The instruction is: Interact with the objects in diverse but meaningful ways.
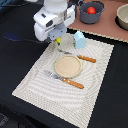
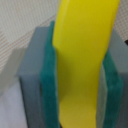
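A black table (image 1: 115, 95) carries a striped placemat (image 1: 35, 80) and tan board (image 1: 107, 31)

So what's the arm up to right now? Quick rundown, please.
Gripper shut on banana. Held above the placemat, beside the carton. Tomato in pot. Nothing blocking.

The robot's glossy white, rounded plastic arm (image 1: 50, 20) stood beside the pale blue carton (image 1: 79, 39); its grey fingers (image 2: 30, 80) wore teal rubber pads (image 2: 49, 85).
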### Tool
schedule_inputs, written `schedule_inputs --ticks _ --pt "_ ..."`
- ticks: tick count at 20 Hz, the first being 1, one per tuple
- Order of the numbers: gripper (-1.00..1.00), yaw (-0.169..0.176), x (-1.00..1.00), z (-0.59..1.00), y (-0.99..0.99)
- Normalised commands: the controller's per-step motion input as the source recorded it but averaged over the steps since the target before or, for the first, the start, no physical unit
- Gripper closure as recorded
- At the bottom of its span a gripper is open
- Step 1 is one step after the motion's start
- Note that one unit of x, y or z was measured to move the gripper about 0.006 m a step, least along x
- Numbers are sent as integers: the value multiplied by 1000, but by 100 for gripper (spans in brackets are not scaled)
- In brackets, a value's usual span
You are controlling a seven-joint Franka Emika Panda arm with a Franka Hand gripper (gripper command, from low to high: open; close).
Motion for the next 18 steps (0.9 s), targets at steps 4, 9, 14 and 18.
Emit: schedule_inputs --ticks 4,9,14,18 --pt "100 0 49 -49 494" --pt "100 0 153 -103 166" --pt "100 0 82 -65 -65" --pt "100 -3 41 -81 -142"
